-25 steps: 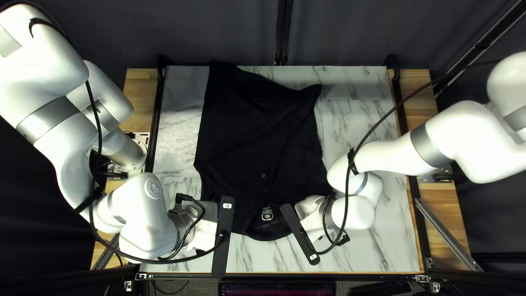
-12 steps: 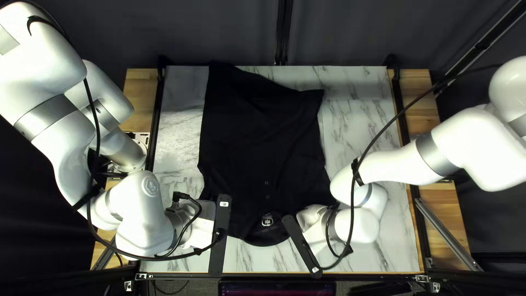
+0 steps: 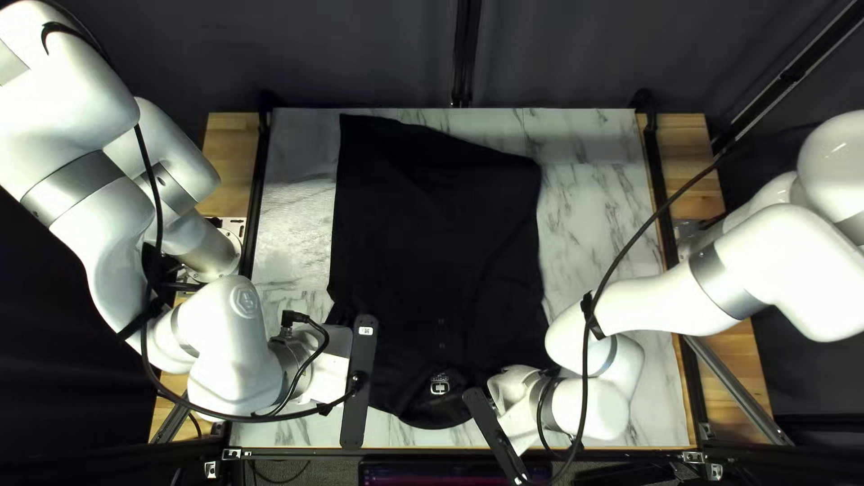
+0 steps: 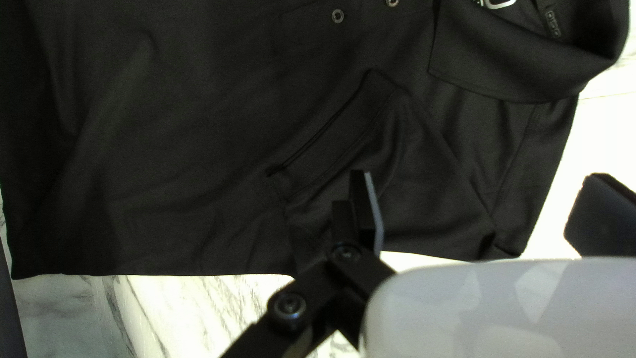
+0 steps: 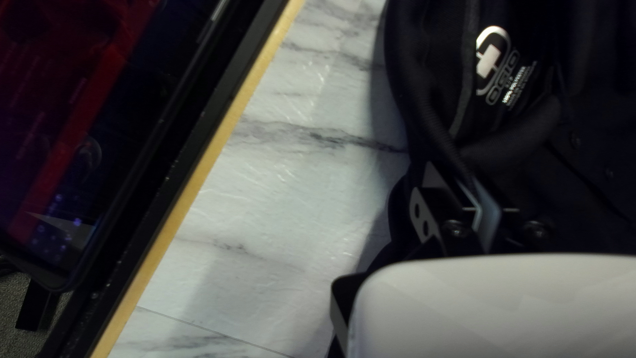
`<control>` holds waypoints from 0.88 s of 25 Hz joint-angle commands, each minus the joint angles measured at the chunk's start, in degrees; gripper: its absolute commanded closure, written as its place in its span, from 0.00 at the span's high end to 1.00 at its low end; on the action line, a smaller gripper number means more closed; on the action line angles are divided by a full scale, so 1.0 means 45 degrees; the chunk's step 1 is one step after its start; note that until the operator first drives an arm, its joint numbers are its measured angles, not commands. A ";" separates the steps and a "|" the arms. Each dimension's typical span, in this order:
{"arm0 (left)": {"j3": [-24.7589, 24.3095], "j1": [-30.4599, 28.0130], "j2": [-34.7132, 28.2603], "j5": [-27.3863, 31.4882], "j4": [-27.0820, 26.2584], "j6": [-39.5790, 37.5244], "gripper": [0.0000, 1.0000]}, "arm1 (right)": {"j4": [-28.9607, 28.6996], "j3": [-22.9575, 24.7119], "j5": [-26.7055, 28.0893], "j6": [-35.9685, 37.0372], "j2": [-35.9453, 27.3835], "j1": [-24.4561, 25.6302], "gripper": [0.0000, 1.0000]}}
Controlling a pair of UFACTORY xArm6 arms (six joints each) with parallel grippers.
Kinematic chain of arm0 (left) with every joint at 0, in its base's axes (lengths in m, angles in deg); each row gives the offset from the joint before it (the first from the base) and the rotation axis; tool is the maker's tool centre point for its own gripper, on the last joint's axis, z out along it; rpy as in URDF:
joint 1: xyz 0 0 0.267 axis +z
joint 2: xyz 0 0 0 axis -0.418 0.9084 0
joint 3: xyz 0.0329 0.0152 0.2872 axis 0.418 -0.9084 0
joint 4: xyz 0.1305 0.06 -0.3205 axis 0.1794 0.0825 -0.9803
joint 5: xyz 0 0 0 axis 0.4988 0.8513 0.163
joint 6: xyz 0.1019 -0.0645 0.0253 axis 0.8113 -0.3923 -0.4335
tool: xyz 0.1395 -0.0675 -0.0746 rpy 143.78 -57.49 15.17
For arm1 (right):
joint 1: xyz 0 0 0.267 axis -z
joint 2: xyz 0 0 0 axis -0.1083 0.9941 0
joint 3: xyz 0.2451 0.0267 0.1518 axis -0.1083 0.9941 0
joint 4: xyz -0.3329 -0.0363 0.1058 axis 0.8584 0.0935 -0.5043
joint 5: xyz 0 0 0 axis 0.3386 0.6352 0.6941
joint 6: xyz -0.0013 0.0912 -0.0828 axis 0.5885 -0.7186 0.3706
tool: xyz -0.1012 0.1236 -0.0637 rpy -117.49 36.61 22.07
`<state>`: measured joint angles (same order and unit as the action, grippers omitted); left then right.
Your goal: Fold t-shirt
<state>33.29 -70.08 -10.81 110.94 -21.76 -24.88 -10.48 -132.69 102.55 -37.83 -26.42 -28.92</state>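
Note:
In the top left view my left gripper is over the shirt's near-left side and my right gripper is at its near-right side; fingertips are hidden there. The black collared shirt lies spread on the table, collar toward the near edge. In the left wrist view my left gripper stands open above the shirt, around its side edge near a sleeve cuff. In the right wrist view my right gripper is shut on the shirt beside the collar.
The marble-patterned table shows around the shirt. A dark screen stands just past the near edge, also beside the wooden table edge in the right wrist view. A loose black cable hangs across my right arm.
My right gripper has moved toward the near edge, and the shirt has slid that way with it, its far-right part now smoother. My left gripper has stayed in place.

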 commanded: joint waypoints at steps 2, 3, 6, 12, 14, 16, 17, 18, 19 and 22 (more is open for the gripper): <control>-0.0100 -0.0032 -0.0070 -0.0024 0.0062 -0.0093 1.00 | 0.0210 0.0271 -0.0172 -0.0183 -0.0202 0.0097 1.00; -0.0111 -0.0047 -0.0083 -0.0013 0.0066 -0.0109 1.00 | 0.0266 0.0400 -0.0168 -0.0245 -0.0356 0.0116 1.00; -0.0187 -0.0059 -0.0154 0.0005 0.0080 -0.0142 1.00 | 0.0346 0.0814 -0.0093 -0.0268 -0.0944 0.0220 1.00; -0.0248 0.0022 -0.0322 0.0067 0.0121 -0.0020 1.00 | -0.0179 0.2979 -0.0294 0.1069 -0.3557 0.1323 1.00; -0.0272 0.0033 -0.0383 0.0095 0.0129 0.0019 1.00 | -0.0537 0.3636 -0.0418 0.1734 -0.4278 0.1822 1.00; -0.0291 0.0021 -0.0439 0.0137 0.0144 0.0034 1.00 | -0.1015 0.4310 -0.0438 0.2509 -0.5047 0.2414 1.00; -0.0298 0.0008 -0.0456 0.0154 0.0152 0.0029 1.00 | -0.1295 0.4752 -0.0462 0.3040 -0.5574 0.2872 1.00; -0.0312 -0.0014 -0.0477 0.0176 0.0161 0.0014 1.00 | -0.1676 0.5113 -0.0385 0.3649 -0.6058 0.3321 1.00; -0.0319 -0.0025 -0.0485 0.0187 0.0166 0.0005 1.00 | -0.1842 0.5225 -0.0315 0.3868 -0.6234 0.3490 1.00; -0.0521 -0.0226 -0.0724 0.0365 0.0182 -0.0186 1.00 | -0.2873 0.5887 -0.0296 0.5841 -0.7282 0.5028 1.00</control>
<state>31.55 -70.54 -13.38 112.08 -21.01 -25.14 -19.28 -108.81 101.02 -18.66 -55.27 -11.81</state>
